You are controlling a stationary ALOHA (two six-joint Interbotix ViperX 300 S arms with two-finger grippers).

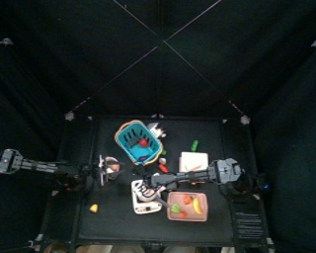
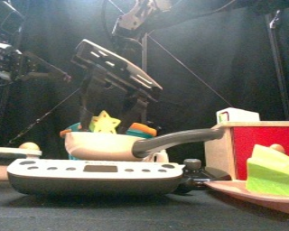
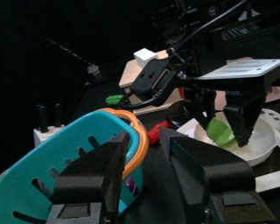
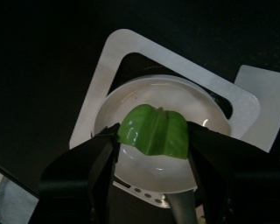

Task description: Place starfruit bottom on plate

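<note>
My right gripper (image 4: 157, 147) is shut on a green ridged starfruit piece (image 4: 157, 129) and holds it just over a white bowl (image 4: 178, 92) that stands on a white scale (image 4: 113, 61). The left wrist view shows the same gripper (image 3: 230, 112) with the green piece (image 3: 220, 132) above the bowl (image 3: 265, 140). In the top view it (image 1: 150, 184) is over the scale (image 1: 143, 198). A pink plate (image 1: 190, 214) with food pieces lies at the front right. My left gripper (image 3: 154, 166) is open and empty beside a teal basket (image 3: 73, 157).
The teal basket (image 1: 138, 138) with an orange rim stands behind the scale. A white box (image 1: 192, 161) sits right of centre. In the front view the scale (image 2: 98, 176) is nearest. A red box (image 2: 262, 144) and the pink plate (image 2: 249, 194) holding a green wedge are at the right.
</note>
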